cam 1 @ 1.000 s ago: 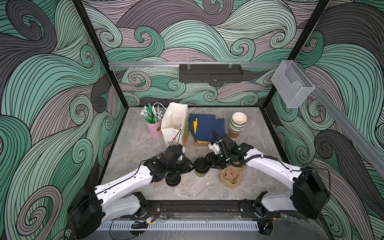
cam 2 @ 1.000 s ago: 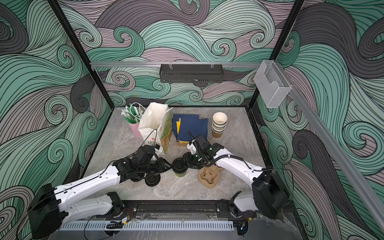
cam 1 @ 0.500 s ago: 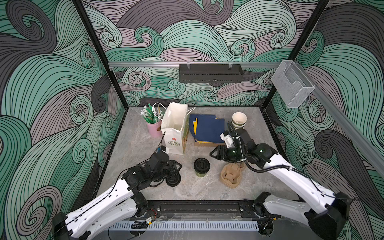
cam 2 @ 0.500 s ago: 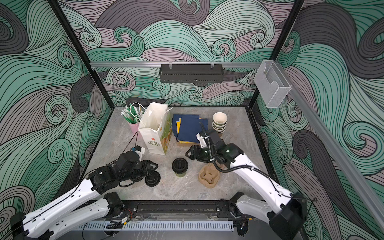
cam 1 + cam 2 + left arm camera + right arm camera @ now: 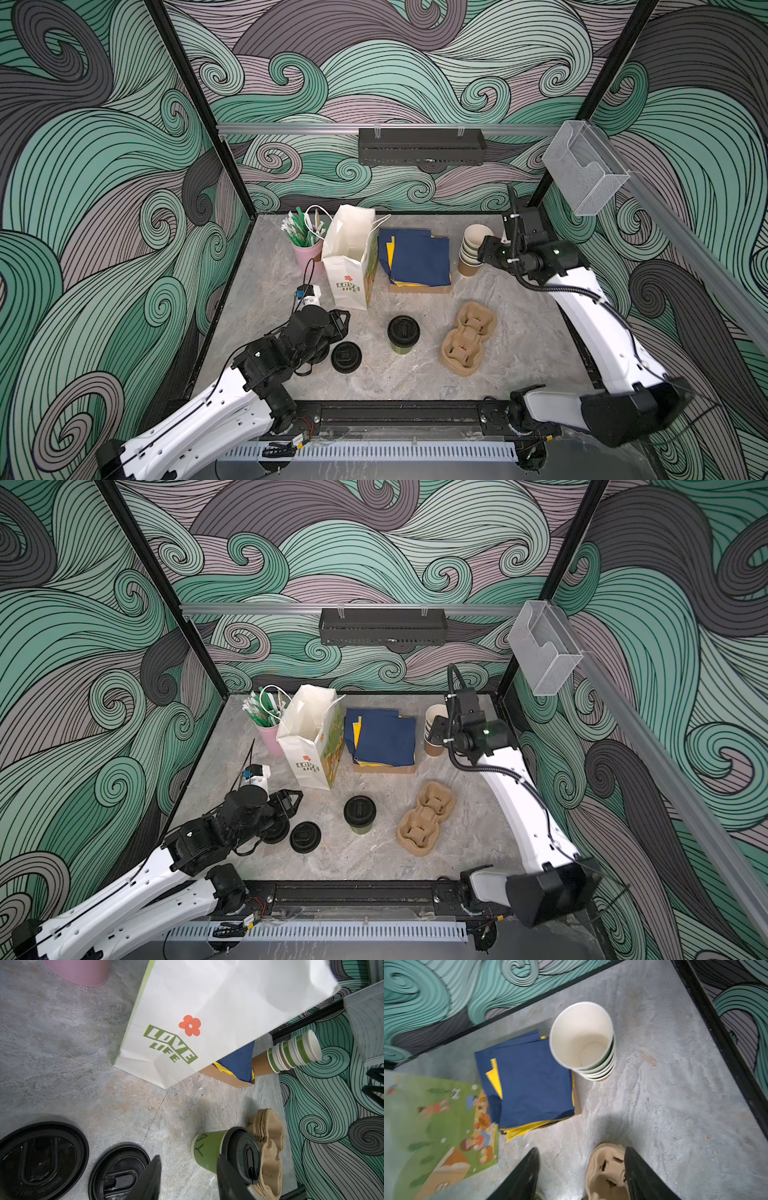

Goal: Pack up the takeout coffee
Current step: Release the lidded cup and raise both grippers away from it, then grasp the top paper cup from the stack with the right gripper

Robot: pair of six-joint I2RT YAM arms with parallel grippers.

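Note:
One takeout coffee (image 5: 403,334) (image 5: 360,812), a green cup with a black sip lid, stands alone mid-table; the left wrist view shows it (image 5: 209,1153) just beyond one finger. No other lidded cup is in view. My left gripper (image 5: 340,322) (image 5: 291,801) (image 5: 188,1169) hovers left of it, open and empty. Two loose black lids (image 5: 345,356) (image 5: 41,1157) lie beside that gripper. My right gripper (image 5: 484,251) (image 5: 436,729) (image 5: 581,1153) is raised at the back right beside the lidless cup stack (image 5: 471,245) (image 5: 581,1036), open and empty.
A brown pulp cup carrier (image 5: 469,338) (image 5: 426,818) (image 5: 606,1167) lies right of the coffee. The white "LOVE LIFE" paper bag (image 5: 349,257) (image 5: 207,1012) stands open at the back. Blue and yellow napkins (image 5: 417,257) lie beside it, and a pink cup of stirrers (image 5: 307,249) stands to its left.
Both grippers have left the lidded cup. The left one drew back to the left and opened wider. The right one swung up and back to the cup stack.

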